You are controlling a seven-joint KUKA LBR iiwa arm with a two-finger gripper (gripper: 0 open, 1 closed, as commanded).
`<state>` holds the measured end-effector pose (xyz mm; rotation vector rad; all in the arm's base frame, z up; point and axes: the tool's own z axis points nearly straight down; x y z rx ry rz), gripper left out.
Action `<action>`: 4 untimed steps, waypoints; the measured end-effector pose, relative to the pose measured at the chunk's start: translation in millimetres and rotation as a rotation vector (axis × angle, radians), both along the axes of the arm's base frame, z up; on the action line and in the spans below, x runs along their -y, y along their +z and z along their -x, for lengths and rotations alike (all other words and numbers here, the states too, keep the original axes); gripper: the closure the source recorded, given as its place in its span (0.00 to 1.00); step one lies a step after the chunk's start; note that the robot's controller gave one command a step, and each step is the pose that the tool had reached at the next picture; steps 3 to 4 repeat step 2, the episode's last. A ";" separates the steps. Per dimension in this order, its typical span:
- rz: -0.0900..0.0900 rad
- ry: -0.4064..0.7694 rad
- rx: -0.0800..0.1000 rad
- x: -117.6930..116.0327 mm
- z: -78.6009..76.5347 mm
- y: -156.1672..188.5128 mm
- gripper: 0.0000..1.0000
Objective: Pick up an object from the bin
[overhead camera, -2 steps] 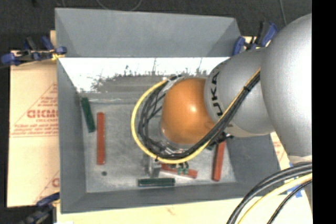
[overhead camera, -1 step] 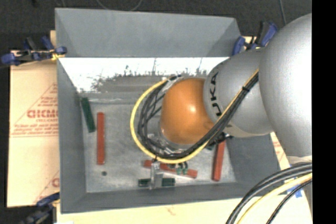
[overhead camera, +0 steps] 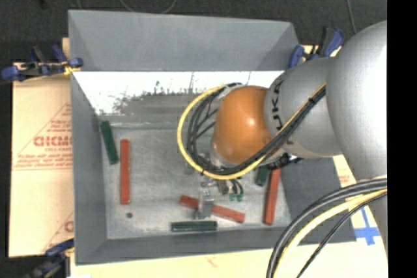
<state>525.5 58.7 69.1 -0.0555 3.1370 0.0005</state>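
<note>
Camera view: the arm [overhead camera: 326,114] comes in from 3 o'clock, and its orange cover [overhead camera: 240,124] hangs over the middle of the bin [overhead camera: 182,49]. Below the cover the jaws are down low at 6 o'clock, right on a slanted red stick [overhead camera: 229,213] lying on the bin floor. Red shows on both sides of them, so they look set across its middle, though I cannot tell whether that is one stick or two pieces. Released or clenched? I cannot tell that from here either.

A dark green stick [overhead camera: 193,226] lies just beside them, towards the 6 o'clock wall, and a longer red stick [overhead camera: 271,195] lies at 4 o'clock. Over at 9 o'clock a green stick [overhead camera: 108,142] and a red stick [overhead camera: 124,171] lie well apart from the action.

For a good pick, I'd say bite across the narrow width of the slanted stick, near its middle so it doesn't tip. Keep clear of the dark green one, then lift straight up, away from the 6 o'clock wall.
</note>
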 end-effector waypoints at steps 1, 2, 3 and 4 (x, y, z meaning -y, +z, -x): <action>-0.002 0.000 -0.001 -2.9 1.3 1.3 1.00; -0.003 -0.098 0.004 -7.9 48.5 142.2 1.00; -0.003 -0.098 0.004 -7.9 48.5 142.2 1.00; -0.003 -0.098 0.004 -7.9 48.5 142.2 1.00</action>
